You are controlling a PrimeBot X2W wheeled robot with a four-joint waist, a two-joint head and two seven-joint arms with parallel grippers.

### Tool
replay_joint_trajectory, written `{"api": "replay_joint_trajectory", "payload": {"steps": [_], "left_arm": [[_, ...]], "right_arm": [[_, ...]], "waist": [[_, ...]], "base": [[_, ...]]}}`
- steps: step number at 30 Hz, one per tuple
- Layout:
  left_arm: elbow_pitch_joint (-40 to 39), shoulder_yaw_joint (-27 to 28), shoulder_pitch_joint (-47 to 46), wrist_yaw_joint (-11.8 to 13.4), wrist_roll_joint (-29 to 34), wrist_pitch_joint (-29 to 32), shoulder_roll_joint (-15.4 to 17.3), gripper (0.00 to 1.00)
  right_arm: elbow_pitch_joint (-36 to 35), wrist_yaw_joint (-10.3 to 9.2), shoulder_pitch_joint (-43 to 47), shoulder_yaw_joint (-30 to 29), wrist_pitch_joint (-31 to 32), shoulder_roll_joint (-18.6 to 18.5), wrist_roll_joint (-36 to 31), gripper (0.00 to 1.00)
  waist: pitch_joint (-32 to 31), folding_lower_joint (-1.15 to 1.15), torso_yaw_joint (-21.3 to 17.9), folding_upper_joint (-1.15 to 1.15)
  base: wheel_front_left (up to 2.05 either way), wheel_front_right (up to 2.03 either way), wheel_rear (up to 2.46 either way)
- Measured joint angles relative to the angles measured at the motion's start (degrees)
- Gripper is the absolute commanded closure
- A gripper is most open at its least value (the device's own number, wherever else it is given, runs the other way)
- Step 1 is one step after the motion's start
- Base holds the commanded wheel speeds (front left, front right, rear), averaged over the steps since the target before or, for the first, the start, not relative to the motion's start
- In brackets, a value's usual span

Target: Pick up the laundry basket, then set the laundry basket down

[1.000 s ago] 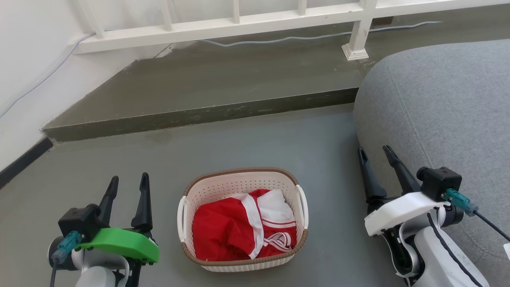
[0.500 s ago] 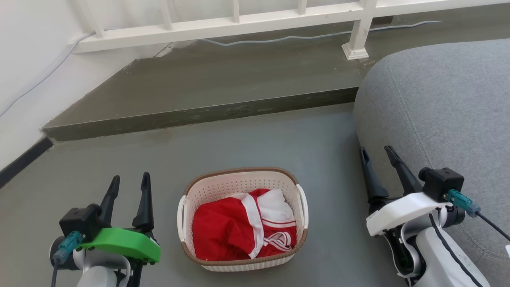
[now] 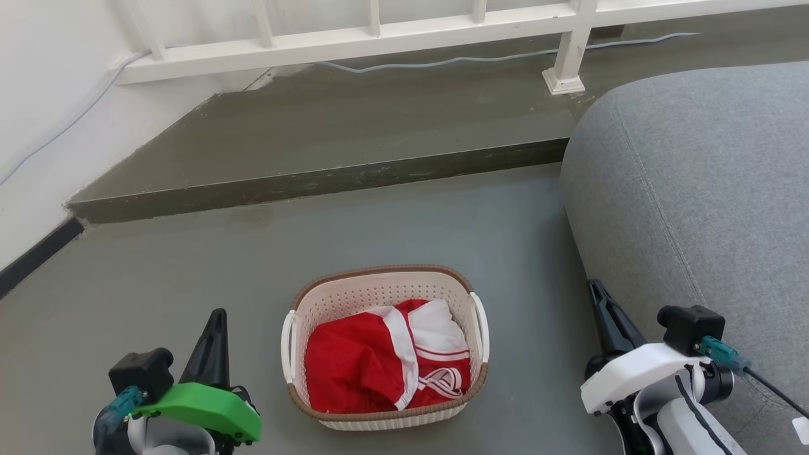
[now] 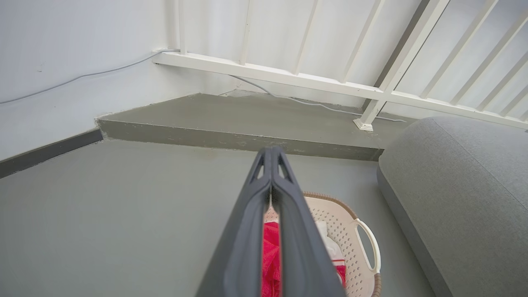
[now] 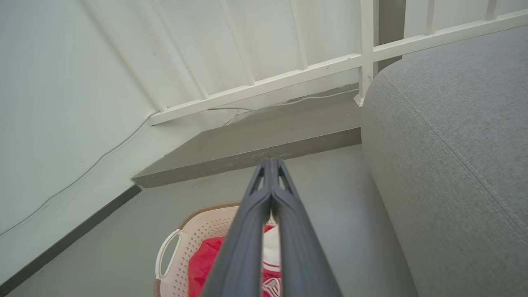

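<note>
Head view first: the left gripper (image 3: 218, 314) has its two dark fingers pressed together into a single spike with nothing between them. It rises from a green wrist cover (image 3: 196, 404) at the near left. In the left wrist view those fingers meet at the tips, with a thin slit lower down. The right gripper (image 3: 595, 285) stands the same way at the near right, above a white wrist cover (image 3: 635, 373). Its fingers are flat against each other and hold nothing, and in the right wrist view the tips likewise touch.

Between the two, touching neither, the laundry basket (image 3: 379, 292) sits upright on the grey floor (image 3: 158, 265). It is just right of the left gripper and a little further from the right one. Its left handle (image 3: 288, 344) and right handle (image 3: 483, 335) are both free. A crumpled red and white garment (image 3: 373, 370) lies inside, heaped toward the near end.

Close to the right of the right gripper runs the rounded edge of a grey sofa (image 3: 695, 189). Beyond the basket a low step (image 3: 316, 183) crosses the floor from left to right. On the step's far side stands a white railing (image 3: 379, 38), with a pale cable (image 3: 442, 61) trailing along its foot. A white wall (image 3: 50, 95) with a dark skirting (image 3: 31, 259) closes the far left.
</note>
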Motion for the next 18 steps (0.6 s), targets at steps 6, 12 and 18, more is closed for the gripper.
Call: {"api": "replay_joint_trajectory", "payload": {"steps": [6,12,18], "left_arm": [[0.24,0.94,-0.02,0.0,-3.08,1.13,-0.02,1.0],[0.33,1.76,-0.04,0.0,-7.98,2.58,-0.03,1.0],[0.32,2.26,-0.04,-0.01,-11.52,3.65,-0.03,1.0]], "right_arm": [[-0.16,0.09,-0.01,-0.93,0.77,0.34,3.26,1.0],[-0.33,0.62,-0.01,-2.25,1.83,0.47,7.97,1.0],[-0.58,1.04,-0.01,-3.56,2.83,0.69,11.47,1.0]], "waist": [[-0.19,0.0,0.02,0.0],[-0.33,0.0,0.06,0.0],[-0.47,0.0,0.11,0.0]], "base": [[0.0,0.0,0.0],[0.0,0.0,0.0],[0.0,0.0,0.0]]}}
